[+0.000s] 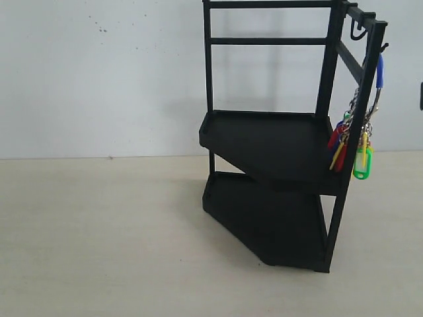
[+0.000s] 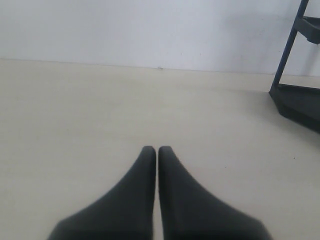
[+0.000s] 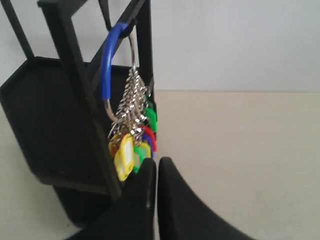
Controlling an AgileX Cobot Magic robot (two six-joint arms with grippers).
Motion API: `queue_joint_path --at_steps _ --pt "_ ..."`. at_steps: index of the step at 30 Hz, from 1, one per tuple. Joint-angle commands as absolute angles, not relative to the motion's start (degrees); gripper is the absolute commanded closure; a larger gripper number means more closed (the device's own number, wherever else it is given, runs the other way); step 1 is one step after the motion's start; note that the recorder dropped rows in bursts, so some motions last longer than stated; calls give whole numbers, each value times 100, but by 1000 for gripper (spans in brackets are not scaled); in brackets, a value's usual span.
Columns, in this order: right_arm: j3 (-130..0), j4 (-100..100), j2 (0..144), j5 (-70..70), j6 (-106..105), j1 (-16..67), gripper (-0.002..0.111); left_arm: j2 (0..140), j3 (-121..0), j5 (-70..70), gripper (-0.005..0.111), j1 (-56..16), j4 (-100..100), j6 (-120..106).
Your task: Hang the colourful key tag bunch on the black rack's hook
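Note:
The colourful key tag bunch (image 1: 357, 148) hangs free beside the black rack's (image 1: 271, 142) front upright post. Its blue loop (image 1: 379, 71) is caught over the small hook (image 1: 384, 46) near the post's top. In the right wrist view the blue loop (image 3: 107, 60), the metal rings and the tags (image 3: 131, 147) dangle along the post (image 3: 75, 85). My right gripper (image 3: 157, 161) is shut and empty, well off to the right of the tags. My left gripper (image 2: 157, 149) is shut and empty over bare tabletop, away from the rack's base (image 2: 299, 102).
A curved J-hook (image 1: 357, 31) hangs under the rack's top rail. Both angular trays (image 1: 264, 132) hold nothing. Pale tabletop (image 1: 99, 231) stretches left of the rack, a white wall (image 1: 99, 66) behind. A dark sliver (image 1: 421, 96) shows at the exterior view's right edge.

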State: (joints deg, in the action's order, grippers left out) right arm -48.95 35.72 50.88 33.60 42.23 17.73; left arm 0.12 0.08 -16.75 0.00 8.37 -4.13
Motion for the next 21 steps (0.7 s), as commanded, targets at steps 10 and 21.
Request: queue_joint_path --at_steps 10,21 --pt "-4860 2469 5061 3528 4275 1765 108 0 0 -1629 102 -4 809 -433" --pt "-4860 2459 5061 3500 4275 1791 108 0 0 -1629 102 -4 809 -433"
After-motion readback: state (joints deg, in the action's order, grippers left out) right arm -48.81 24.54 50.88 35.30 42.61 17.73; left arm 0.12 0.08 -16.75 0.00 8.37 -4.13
